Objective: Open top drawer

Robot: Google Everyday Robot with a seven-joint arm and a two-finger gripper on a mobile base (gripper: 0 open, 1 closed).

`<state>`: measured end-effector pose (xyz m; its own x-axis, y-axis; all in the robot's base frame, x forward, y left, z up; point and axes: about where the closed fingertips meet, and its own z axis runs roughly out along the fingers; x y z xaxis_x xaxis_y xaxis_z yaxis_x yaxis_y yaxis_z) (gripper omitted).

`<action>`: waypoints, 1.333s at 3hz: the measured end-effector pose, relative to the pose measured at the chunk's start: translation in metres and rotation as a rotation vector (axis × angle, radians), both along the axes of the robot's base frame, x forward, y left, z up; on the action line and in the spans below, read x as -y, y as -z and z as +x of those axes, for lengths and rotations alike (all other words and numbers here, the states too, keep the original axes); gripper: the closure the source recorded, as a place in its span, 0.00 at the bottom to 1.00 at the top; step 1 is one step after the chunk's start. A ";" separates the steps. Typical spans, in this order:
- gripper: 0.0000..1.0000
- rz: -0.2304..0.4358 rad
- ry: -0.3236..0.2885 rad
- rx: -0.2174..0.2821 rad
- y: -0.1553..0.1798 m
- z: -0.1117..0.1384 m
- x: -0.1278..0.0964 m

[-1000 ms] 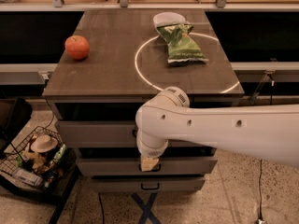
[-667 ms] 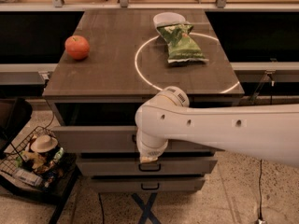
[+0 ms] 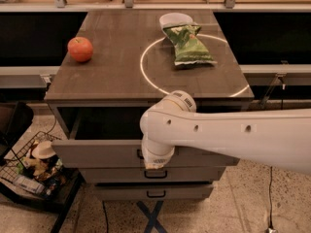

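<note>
The top drawer (image 3: 97, 152) is the widest grey drawer, under the brown tabletop (image 3: 112, 76). It is pulled out, with a dark gap behind its flat front. My gripper (image 3: 154, 163) hangs from the white arm (image 3: 233, 135) at the centre of that drawer's front, where the handle sits. The arm's wrist hides the handle and the fingers. Two narrower grey drawers sit below, the middle drawer (image 3: 194, 174) and the bottom drawer (image 3: 121, 192), each with a small black loop handle and each closed.
On the tabletop lie a red apple (image 3: 80, 49), a white bowl (image 3: 175, 19) and, inside a white painted circle, a green chip bag. A wire basket (image 3: 34, 171) of clutter stands on the floor at left. A dark tape X shows on the floor below the drawers.
The top drawer has slid further out toward the camera, and my gripper has stayed where it was.
</note>
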<state>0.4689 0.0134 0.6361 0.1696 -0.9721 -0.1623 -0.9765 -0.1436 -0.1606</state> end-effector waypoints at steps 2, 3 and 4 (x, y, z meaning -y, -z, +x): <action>1.00 0.004 0.016 0.013 -0.011 -0.018 0.008; 1.00 -0.006 0.027 0.022 -0.029 -0.047 0.020; 1.00 -0.006 0.027 0.022 -0.026 -0.047 0.020</action>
